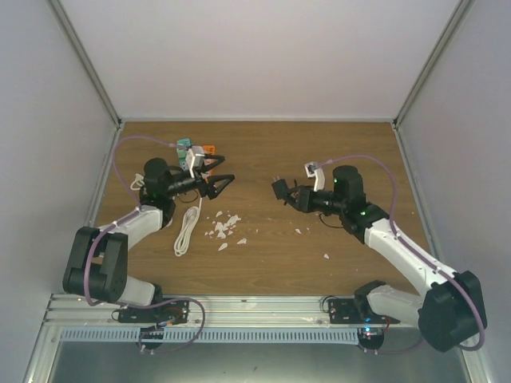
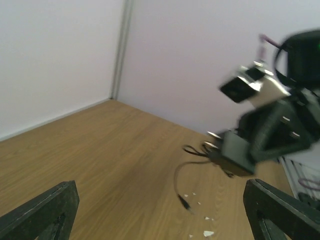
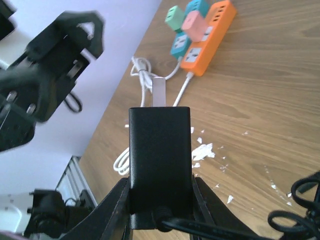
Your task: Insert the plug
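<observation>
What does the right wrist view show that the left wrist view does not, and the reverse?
Only the right wrist view: the orange power strip with coloured cubes on it, and a white cable near it. Only the left wrist view: the right arm's wrist camera and the wall corner behind the table. Both: the black adapter clamped in the right gripper, the wooden table and white crumbs on it.
</observation>
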You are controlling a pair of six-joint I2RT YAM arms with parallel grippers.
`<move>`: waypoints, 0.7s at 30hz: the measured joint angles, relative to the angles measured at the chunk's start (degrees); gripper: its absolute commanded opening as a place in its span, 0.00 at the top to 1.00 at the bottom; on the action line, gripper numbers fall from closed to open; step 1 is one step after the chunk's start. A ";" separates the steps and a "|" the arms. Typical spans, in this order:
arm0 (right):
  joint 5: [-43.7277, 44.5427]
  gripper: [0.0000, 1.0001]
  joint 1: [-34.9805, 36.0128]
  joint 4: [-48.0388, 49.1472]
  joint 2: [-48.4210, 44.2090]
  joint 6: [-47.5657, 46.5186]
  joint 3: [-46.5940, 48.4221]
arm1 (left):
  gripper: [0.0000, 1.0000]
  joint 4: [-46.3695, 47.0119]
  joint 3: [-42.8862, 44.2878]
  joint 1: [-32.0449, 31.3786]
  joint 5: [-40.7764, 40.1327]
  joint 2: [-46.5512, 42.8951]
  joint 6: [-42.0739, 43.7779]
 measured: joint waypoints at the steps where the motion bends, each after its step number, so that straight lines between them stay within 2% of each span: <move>1: 0.55 1.00 -0.63 -0.50 0.31 1.03 0.66 | 0.07 -0.66 -0.04 -0.85 0.13 -0.37 1.44; 5: -1.11 1.00 -3.72 -1.25 5.66 3.93 2.43 | 0.07 -4.31 -1.16 -7.17 -0.39 -4.85 10.01; 8: -3.50 1.00 -6.08 -1.44 10.69 5.38 2.16 | 0.02 -5.27 -2.84 -11.17 -1.77 -8.98 16.06; 11: -5.51 1.00 -7.89 -1.77 13.31 6.40 1.62 | 0.01 -5.16 -4.90 -13.57 -3.58 -11.43 21.38; 16: -8.72 0.99 -8.55 -1.73 13.55 6.88 1.92 | 0.01 -5.40 -5.55 -17.18 -8.07 -9.99 28.28; 21: -10.64 0.99 -8.57 -2.23 13.55 7.02 3.30 | 0.01 -1.66 -8.79 -23.50 -17.73 -8.09 34.80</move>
